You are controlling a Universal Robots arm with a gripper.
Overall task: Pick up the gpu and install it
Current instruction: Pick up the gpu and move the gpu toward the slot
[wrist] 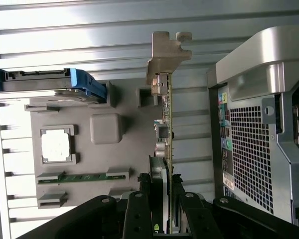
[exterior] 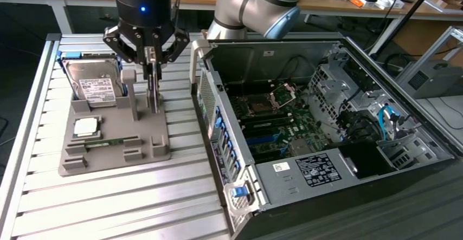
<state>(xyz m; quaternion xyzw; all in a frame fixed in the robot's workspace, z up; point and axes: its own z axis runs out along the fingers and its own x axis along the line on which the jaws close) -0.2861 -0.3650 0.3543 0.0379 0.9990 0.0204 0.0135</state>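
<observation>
Gripping the thin green circuit-board GPU card with a silver metal end bracket (exterior: 153, 91) by its upper edge, the black multi-link pincer (exterior: 149, 61) is closed on the board, which stands upright on edge directly beneath it. The card's lower end sits at or just above the flat grey moulded fixture tray (exterior: 108, 161); whether it has cleared its slot cannot be told. Just beside the pincer, toward the exterior view's left, rise a blunt grey post (exterior: 129, 78) of the tray and the boxy silver hard drive with a white label (exterior: 94, 85). Below the pincer and nearer the camera lie a square silver processor chip (exterior: 87, 126) and a narrow green memory stick (exterior: 112, 142). Near the pincer, toward the exterior view's right, stands the open black and grey metal computer case (exterior: 206, 96), all on a ribbed aluminium table (exterior: 108, 207). The hold appears narrow and high on a long thin board, so the card could pivot between the jaws. A lift that is not straight could bind the board in the tray and drag the tray along. The projecting bracket could catch the case wall, and a tilted card could miss the socket and stress its edge contacts.
</observation>
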